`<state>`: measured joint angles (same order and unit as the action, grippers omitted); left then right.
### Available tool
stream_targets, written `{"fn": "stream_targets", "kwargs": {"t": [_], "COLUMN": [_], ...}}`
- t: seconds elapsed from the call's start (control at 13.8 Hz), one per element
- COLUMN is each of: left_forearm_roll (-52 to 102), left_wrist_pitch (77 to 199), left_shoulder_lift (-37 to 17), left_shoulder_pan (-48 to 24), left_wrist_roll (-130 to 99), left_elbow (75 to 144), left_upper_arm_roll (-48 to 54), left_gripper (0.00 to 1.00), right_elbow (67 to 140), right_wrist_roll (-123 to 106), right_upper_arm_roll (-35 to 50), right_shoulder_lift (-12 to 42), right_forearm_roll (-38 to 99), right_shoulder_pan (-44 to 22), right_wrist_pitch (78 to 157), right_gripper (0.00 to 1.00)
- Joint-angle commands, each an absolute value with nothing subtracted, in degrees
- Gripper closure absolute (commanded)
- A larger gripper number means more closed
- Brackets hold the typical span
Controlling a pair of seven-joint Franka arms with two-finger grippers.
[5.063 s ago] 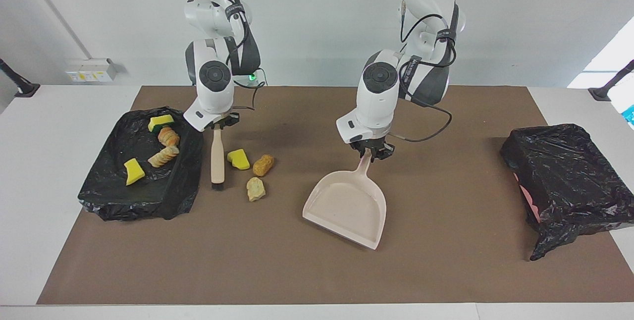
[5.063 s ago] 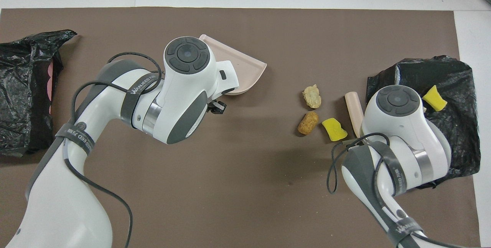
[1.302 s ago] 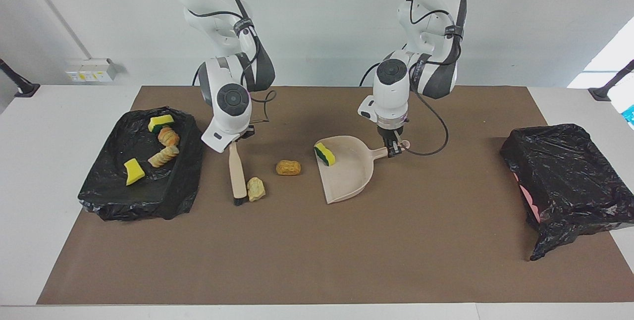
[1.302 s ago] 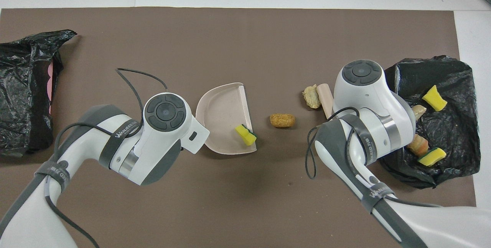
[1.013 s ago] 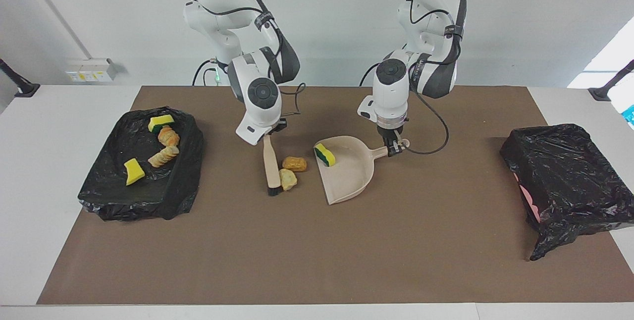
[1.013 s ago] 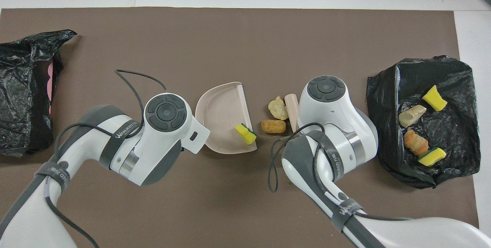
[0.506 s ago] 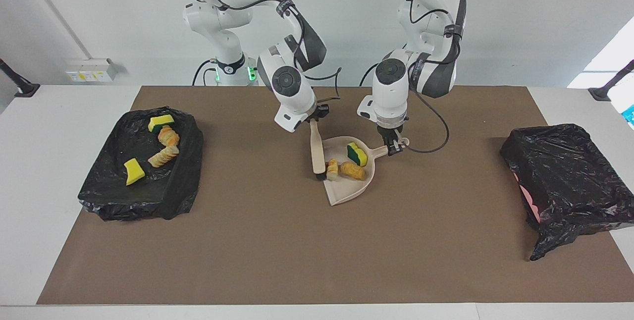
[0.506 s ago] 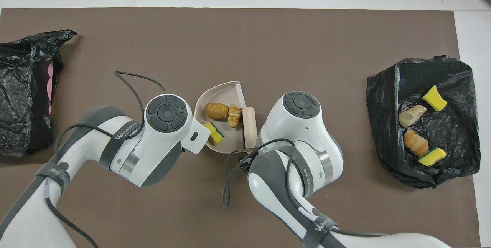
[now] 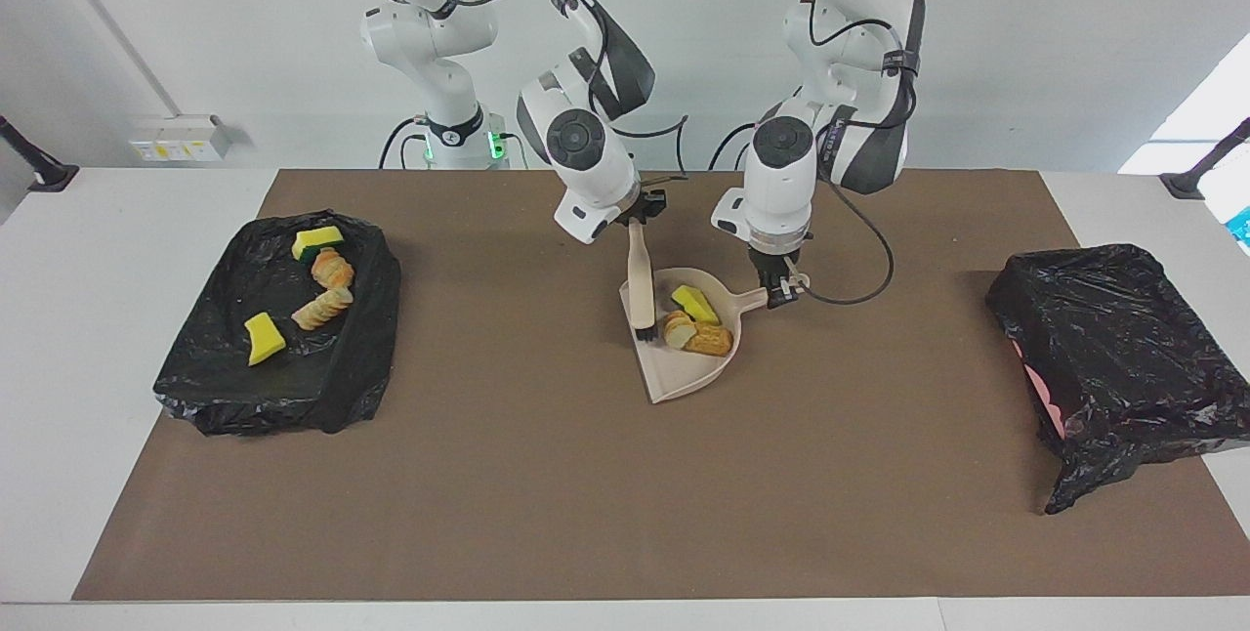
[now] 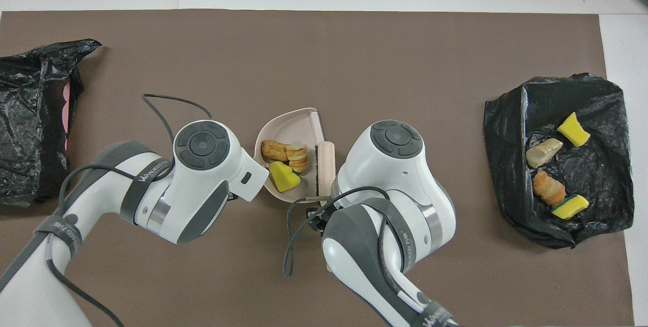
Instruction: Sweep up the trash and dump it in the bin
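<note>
My left gripper [image 9: 778,291] is shut on the handle of a beige dustpan [image 9: 684,379] in the middle of the brown mat. In the pan lie a yellow sponge chunk [image 9: 693,303] and two bread-like lumps [image 9: 681,330] [image 9: 714,341]. My right gripper [image 9: 640,219] is shut on a beige hand brush [image 9: 640,274], whose dark bristles stand at the pan's mouth against the lumps. In the overhead view the pan [image 10: 291,118], the brush [image 10: 325,161], the sponge [image 10: 282,178] and the lumps [image 10: 276,150] show between the two wrists.
A black-bag-lined bin [image 9: 210,387] at the right arm's end holds two yellow sponge chunks [image 9: 316,241] [image 9: 263,338] and two bread lumps [image 9: 332,269] [image 9: 322,308]. A second black-bagged bin [image 9: 1113,338] stands at the left arm's end.
My right arm has swept the brush toward the dustpan and pushed the two bread lumps into it. The sponge has slid deeper into the pan and turned yellow side up.
</note>
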<state>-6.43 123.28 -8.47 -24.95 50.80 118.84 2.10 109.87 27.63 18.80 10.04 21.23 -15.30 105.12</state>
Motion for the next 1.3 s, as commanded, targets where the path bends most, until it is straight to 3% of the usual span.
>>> {"fn": "stream_targets", "kwargs": {"t": [0.0,0.14,0.43,0.94,1.23], "left_forearm_roll": [-1.77,-0.10,0.26,-0.88,-2.99], "left_wrist_pitch": [126.12,125.43,118.07,105.49,102.31], "left_shoulder_lift": [-8.52,-9.49,-9.84,-12.56,-13.44], "left_shoulder_pan": [-20.40,-18.30,-13.37,-5.20,4.19], "left_wrist_roll": [58.17,60.37,64.41,73.20,85.65], "left_elbow": [119.98,116.91,109.10,92.92,89.30], "left_upper_arm_roll": [2.11,2.11,2.11,1.85,1.85], "left_gripper": [1.00,1.00,1.00,1.00,1.00], "right_elbow": [111.53,114.50,129.00,137.46,137.63], "right_wrist_roll": [35.14,38.30,40.88,41.84,41.13], "right_upper_arm_roll": [18.98,19.16,19.42,19.42,19.34], "right_shoulder_lift": [3.62,-0.33,-10.35,-8.63,-6.42], "right_forearm_roll": [18.39,17.49,17.84,18.54,18.46], "right_shoulder_pan": [-14.85,-15.12,-22.05,-27.59,-30.06], "right_wrist_pitch": [99.78,97.22,108.44,116.80,119.00], "right_gripper": [1.00,1.00,1.00,1.00,1.00]}}
